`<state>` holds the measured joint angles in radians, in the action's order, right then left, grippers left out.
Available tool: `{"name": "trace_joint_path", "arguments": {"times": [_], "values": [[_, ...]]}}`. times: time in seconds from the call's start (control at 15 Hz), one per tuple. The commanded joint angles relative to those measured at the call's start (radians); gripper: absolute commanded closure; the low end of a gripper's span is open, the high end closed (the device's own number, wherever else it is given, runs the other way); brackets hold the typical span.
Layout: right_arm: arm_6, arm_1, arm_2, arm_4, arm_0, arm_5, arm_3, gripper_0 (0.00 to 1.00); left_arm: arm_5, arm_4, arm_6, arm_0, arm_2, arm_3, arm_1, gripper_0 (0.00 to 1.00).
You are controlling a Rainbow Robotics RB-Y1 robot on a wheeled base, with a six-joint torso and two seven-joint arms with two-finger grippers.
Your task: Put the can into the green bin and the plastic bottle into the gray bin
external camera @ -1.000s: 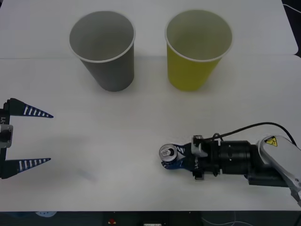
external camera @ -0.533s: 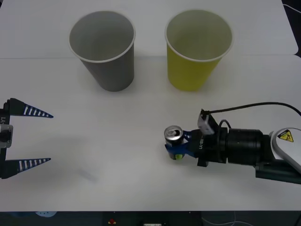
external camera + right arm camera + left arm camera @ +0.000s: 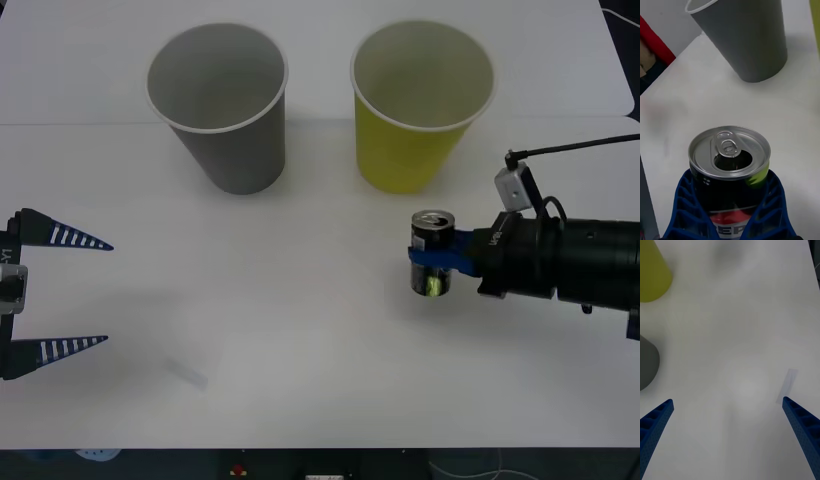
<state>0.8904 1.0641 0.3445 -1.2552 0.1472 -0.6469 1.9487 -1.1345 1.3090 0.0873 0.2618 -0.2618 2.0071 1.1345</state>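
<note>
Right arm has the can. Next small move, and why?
Probably carry it forward and up toward the green bin. The right gripper holds the can upright just short of that bin, below its rim. Left gripper waits open at the table's left.

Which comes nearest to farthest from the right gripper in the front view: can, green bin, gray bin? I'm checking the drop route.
1. The can, held in the right gripper.
2. The green bin, just beyond it.
3. The gray bin, far-left.
</note>
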Motion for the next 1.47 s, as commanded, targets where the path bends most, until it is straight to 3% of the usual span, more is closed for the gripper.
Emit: {"name": "trace_joint_path", "arguments": {"times": [0.07,0.27,0.47,0.73,0.87,1.13,1.27,1.47], "values": [[0.171,0.077,-0.068,0.0,-0.001,-0.036,0.033,1.0,0.0,0.0,0.0,0.0,0.0,0.0,0.0,0.0],[0.352,0.086,-0.22,-0.01,0.0,-0.177,0.055,1.0,0.0,0.0,0.0,0.0,0.0,0.0,0.0,0.0],[0.532,0.083,-0.392,-0.073,0.0,-0.318,0.108,1.0,0.0,0.0,0.0,0.0,0.0,0.0,0.0,0.0],[0.533,0.082,-0.495,-0.07,0.089,-0.467,0.075,1.0,0.0,0.0,0.0,0.0,0.0,0.0,0.0,0.0],[0.533,0.082,-0.495,-0.076,0.186,-0.542,0.019,1.0,0.0,0.0,0.0,0.0,0.0,0.0,0.0,0.0],[0.533,0.045,-0.47,-0.181,0.404,-0.709,-0.073,1.0,0.0,0.0,0.0,0.0,0.0,0.0,0.0,0.0],[0.533,0.031,-0.4,-0.211,0.512,-0.718,-0.136,1.0,0.0,0.0,0.0,0.0,0.0,0.0,0.0,0.0],[0.533,-0.016,-0.265,-0.323,0.667,-0.718,-0.238,1.0,0.0,0.0,0.0,0.0,0.0,0.0,0.0,0.0]]}}
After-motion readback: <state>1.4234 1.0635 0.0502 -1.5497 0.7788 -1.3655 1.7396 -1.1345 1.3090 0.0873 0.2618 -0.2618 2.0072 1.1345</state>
